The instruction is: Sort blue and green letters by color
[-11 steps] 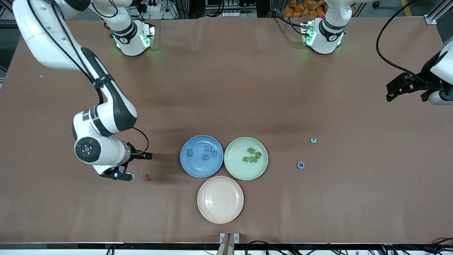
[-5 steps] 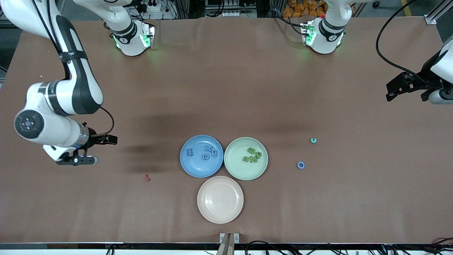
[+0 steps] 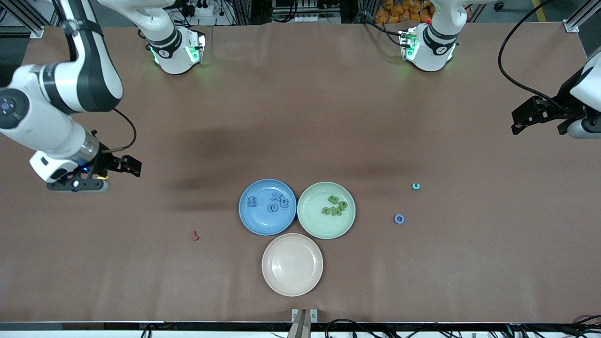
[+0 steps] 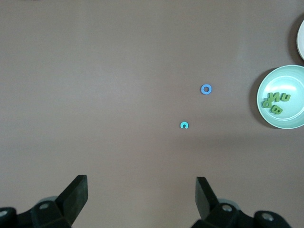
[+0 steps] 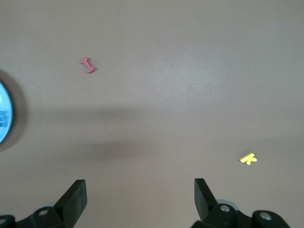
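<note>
The brown worktop (image 3: 300,117) carries three plates close together. The blue plate (image 3: 256,220) holds the blue letters (image 3: 272,203), the green plate (image 3: 314,220) the green letters (image 3: 334,206), and the cream plate (image 3: 292,264) sits nearest the camera. The right pincer (image 3: 112,166) and left pincer (image 3: 528,116) hang open, holding nothing, at their own ends. A blue ring (image 3: 399,218), perhaps an O, lies loose toward the left arm's end.
</note>
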Motion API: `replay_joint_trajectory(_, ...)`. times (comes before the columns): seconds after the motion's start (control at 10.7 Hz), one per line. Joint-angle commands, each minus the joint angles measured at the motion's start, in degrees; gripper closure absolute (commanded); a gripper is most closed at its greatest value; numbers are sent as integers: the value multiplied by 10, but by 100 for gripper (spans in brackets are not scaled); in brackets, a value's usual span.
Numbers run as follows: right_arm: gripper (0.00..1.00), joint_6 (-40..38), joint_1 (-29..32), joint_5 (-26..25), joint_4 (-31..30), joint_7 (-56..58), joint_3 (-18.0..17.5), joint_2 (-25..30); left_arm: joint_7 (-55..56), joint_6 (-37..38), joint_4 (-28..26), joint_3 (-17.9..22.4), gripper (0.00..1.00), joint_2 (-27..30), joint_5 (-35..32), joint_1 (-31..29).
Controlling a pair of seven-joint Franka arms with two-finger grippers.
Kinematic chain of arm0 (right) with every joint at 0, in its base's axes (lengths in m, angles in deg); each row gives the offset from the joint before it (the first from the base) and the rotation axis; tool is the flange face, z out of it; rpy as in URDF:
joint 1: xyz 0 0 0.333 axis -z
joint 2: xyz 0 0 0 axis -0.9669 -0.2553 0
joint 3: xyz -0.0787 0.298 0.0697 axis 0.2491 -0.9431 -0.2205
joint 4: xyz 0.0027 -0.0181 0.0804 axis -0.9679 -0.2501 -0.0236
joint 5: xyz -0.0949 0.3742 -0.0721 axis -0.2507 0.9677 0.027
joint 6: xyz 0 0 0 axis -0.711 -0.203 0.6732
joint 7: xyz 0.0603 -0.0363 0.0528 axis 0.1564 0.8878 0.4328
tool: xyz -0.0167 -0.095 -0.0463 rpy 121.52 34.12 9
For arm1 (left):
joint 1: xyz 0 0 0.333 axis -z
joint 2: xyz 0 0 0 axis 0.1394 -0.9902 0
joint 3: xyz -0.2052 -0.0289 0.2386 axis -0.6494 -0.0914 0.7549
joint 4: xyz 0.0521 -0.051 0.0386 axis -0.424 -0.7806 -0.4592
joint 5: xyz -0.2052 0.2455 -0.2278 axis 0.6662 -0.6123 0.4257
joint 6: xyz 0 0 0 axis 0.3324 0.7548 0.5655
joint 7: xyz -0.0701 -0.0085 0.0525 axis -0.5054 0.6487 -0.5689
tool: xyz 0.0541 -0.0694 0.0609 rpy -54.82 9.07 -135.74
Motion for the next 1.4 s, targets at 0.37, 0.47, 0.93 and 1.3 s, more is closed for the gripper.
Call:
replay_joint_trajectory(0.37, 0, -179, 49, 10, 160, 56, -34, 54, -8, -5, -5, 2, 0, 9, 8, 2)
replay_joint_trajectory(0.47, 0, -207, 50, 11, 191, 52, -33, 52, -7, -5, -5, 1, 0, 9, 7, 2)
replay_joint_trajectory(0.93, 0, -295, 57, 15, 241, 50, -31, 51, -1, -1, -5, 0, 0, 12, -8, 4)
replay_joint_trajectory(1.3, 0, -288, 90, 87, 243, 50, -29, 55, -2, 0, -4, 1, 0, 10, -1, 1)
